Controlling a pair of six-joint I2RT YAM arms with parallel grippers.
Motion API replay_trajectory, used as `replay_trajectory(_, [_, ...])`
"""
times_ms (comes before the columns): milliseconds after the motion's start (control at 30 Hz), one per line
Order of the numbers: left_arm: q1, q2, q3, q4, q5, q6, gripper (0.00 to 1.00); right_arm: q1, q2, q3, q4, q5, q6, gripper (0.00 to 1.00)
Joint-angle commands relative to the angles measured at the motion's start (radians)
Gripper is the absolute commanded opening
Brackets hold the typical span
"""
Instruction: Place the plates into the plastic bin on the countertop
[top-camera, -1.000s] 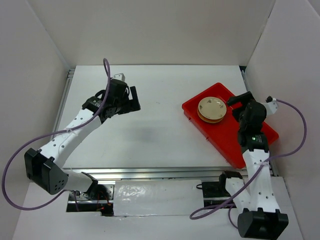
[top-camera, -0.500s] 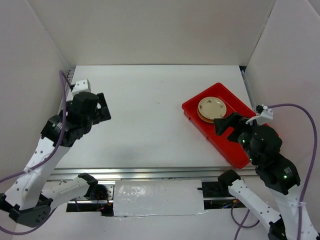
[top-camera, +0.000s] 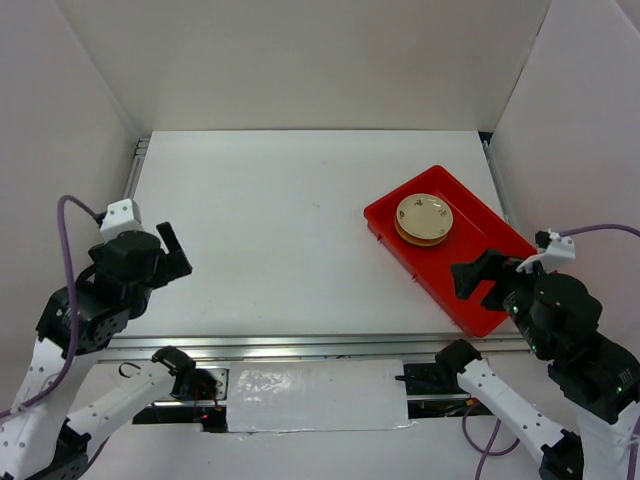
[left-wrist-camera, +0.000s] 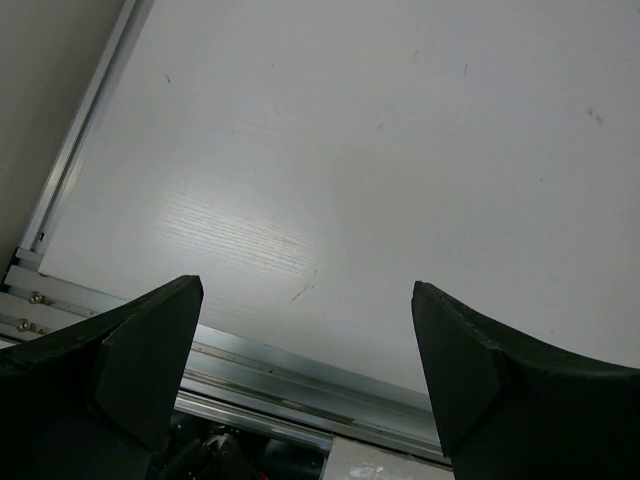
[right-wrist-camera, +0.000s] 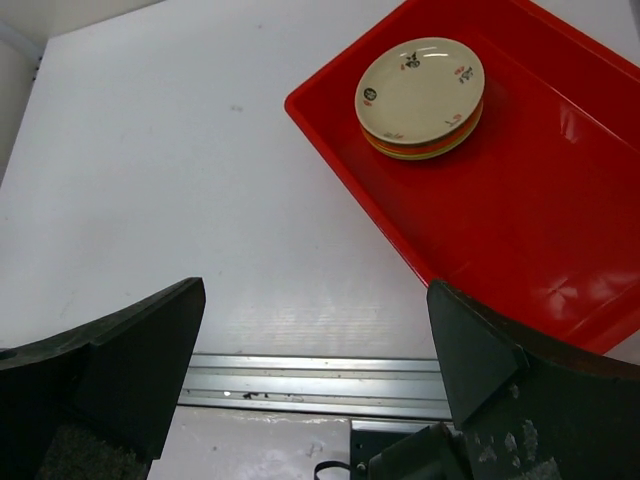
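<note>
A stack of plates (top-camera: 424, 217) (right-wrist-camera: 420, 90) sits in the far corner of the red plastic bin (top-camera: 487, 247) (right-wrist-camera: 540, 200); the top plate is beige with small marks, and orange edges show beneath it. The bin lies at the right of the white countertop (top-camera: 300, 200) (left-wrist-camera: 350, 150). My right gripper (top-camera: 478, 283) (right-wrist-camera: 315, 290) hangs open over the bin's near end and the front rail, with nothing in it. My left gripper (top-camera: 176, 252) (left-wrist-camera: 305, 290) stands open and empty above the countertop's near left corner, far from the bin.
A metal rail (top-camera: 300, 345) (left-wrist-camera: 300, 375) (right-wrist-camera: 300, 375) runs along the countertop's front edge. White walls (top-camera: 90, 100) close in the left, back and right sides. Purple cables (top-camera: 66, 240) loop off both arms.
Both arms have drawn back toward the near edge. The left gripper left the table's middle left for the near left corner. The right one came off the plates. Both stayed open.
</note>
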Motion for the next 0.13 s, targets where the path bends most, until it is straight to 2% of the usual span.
replay_trajectory(0, [-0.002,-0.046,0.020,-0.012,-0.025,-0.029,0.99,-0.027,-0.018,0.050,-0.012,-0.051,-0.048,1.00])
replay_trajectory(100, [-0.002,-0.056,0.022,-0.018,-0.047,-0.037,0.99,-0.043,-0.025,0.050,0.009,-0.064,-0.063,1.00])
